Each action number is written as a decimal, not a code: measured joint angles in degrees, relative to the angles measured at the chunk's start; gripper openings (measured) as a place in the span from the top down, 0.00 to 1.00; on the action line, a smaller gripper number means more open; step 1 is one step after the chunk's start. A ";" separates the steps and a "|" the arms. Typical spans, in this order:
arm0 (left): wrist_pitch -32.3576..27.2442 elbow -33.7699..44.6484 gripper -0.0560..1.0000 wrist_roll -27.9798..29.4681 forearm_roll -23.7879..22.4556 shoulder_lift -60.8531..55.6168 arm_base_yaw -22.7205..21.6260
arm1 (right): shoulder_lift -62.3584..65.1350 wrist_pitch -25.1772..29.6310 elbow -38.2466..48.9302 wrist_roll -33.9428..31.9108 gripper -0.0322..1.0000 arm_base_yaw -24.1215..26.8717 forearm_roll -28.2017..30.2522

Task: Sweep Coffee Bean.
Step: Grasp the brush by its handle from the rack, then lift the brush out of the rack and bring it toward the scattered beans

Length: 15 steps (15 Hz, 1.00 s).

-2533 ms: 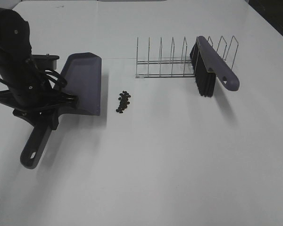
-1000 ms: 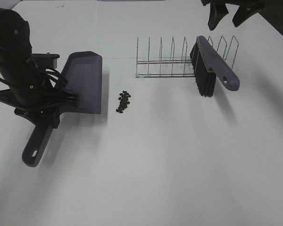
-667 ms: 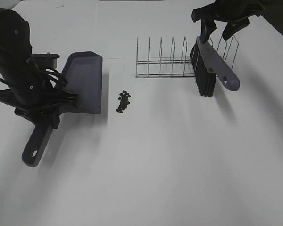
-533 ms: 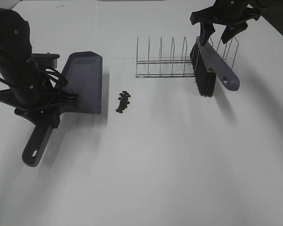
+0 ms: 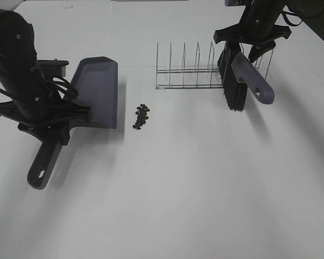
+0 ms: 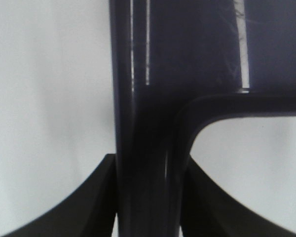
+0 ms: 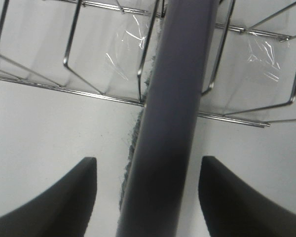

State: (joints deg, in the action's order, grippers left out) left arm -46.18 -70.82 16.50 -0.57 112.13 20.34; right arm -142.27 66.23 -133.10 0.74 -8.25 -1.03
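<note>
Item one, coffee bean [image 5: 142, 116]: a loose cluster of tiny dark ovals. It lies on the white table [image 5: 205, 189], just beside the long open edge of the dustpan [image 5: 97, 91] and apart from it. The cluster sits between the dustpan and the wire rack [image 5: 186, 70], nearer the dustpan.

Item two, dustpan: grey-violet, its handle running back toward the near left side of the table. My left end effector [image 6: 148, 207] is clenched on that handle close to the pan, one finger pressed against each side. Whether the pan's front edge touches the table, I cannot tell.

Item three, wire rack: a row of thin upright metal dividers, standing toward the far side of the table.

Item four, brush [image 5: 243, 73]: a grey-violet back with black bristles. It stands in the rack's right end, bristles down, and its handle slants out toward the near right.

Item five, my right end effector [image 7: 149, 177]: released, its jaws set one on each side of the brush's back. Table shows in the gap on both sides, and nothing is grasped.
</note>
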 joint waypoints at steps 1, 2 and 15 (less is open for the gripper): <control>0.00 0.00 0.62 0.00 0.00 0.00 0.00 | -0.17 0.00 0.00 0.00 0.46 0.00 0.52; 0.06 0.00 0.62 0.00 0.00 0.00 0.00 | -0.52 0.00 0.00 0.00 0.46 0.00 1.03; 0.17 0.00 0.62 0.00 0.00 0.00 0.00 | -3.04 0.34 -0.92 -3.38 0.66 0.11 1.49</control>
State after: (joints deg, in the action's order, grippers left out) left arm -46.01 -70.82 16.50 -0.57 112.13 20.34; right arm -145.30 66.58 -134.01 -2.64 -8.14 0.46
